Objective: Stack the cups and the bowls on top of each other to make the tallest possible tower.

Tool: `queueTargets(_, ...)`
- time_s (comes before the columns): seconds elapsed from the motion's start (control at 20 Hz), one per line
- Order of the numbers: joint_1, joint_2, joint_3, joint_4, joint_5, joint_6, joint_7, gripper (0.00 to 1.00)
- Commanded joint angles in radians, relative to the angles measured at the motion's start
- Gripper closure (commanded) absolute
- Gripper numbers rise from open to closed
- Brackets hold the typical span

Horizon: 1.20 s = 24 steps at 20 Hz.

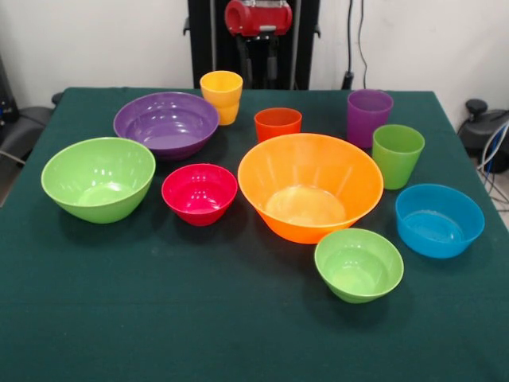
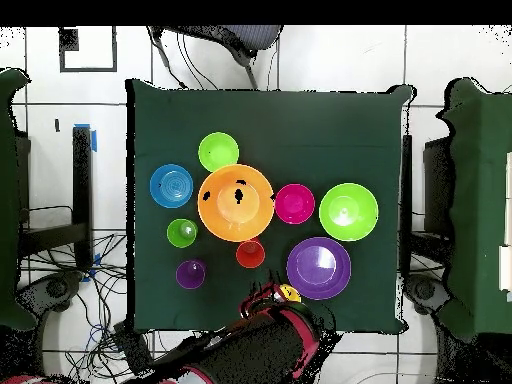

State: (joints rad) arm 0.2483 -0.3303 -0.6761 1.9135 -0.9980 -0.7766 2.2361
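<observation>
All stand apart, upright, on the green table (image 1: 159, 318). The bowls are the biggest orange bowl (image 1: 310, 167) (image 2: 236, 202) in the middle, the purple bowl (image 1: 165, 123) (image 2: 318, 267), the big light green bowl (image 1: 98, 177) (image 2: 348, 211), the magenta-red bowl (image 1: 199, 192) (image 2: 294, 203), the small light green bowl (image 1: 359, 264) (image 2: 218, 151) and the blue bowl (image 1: 439, 220) (image 2: 171, 185). The cups are yellow (image 1: 221, 95), orange-red (image 1: 277, 123), purple (image 1: 369, 115) and green (image 1: 398, 153). The red arm (image 1: 257, 16) (image 2: 270, 335) is drawn back at the robot's edge, touching nothing.
The black pedestal (image 1: 254, 56) stands behind the table's far edge. A chair (image 2: 215, 40) sits at the side opposite the robot, and cables (image 2: 60, 290) lie on the floor beside the table.
</observation>
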Motion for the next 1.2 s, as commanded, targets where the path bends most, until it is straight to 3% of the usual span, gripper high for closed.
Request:
queueTargets(0.05, -0.015, 0.081, 0.148, -0.012, 0.102, -0.025, -0.074, 0.00)
queueTargets(0.35, 0.004, 0.146, 0.160, -0.027, 0.158, -0.039, -0.090, 0.00)
queueTargets(0.9, -0.014, 0.131, 0.236, -0.042, 0.015, -0.003, 0.032, 0.00)
queueTargets(1.2, -0.039, 0.143, 0.274, -0.033, 0.008, -0.061, 0.017, 0.00)
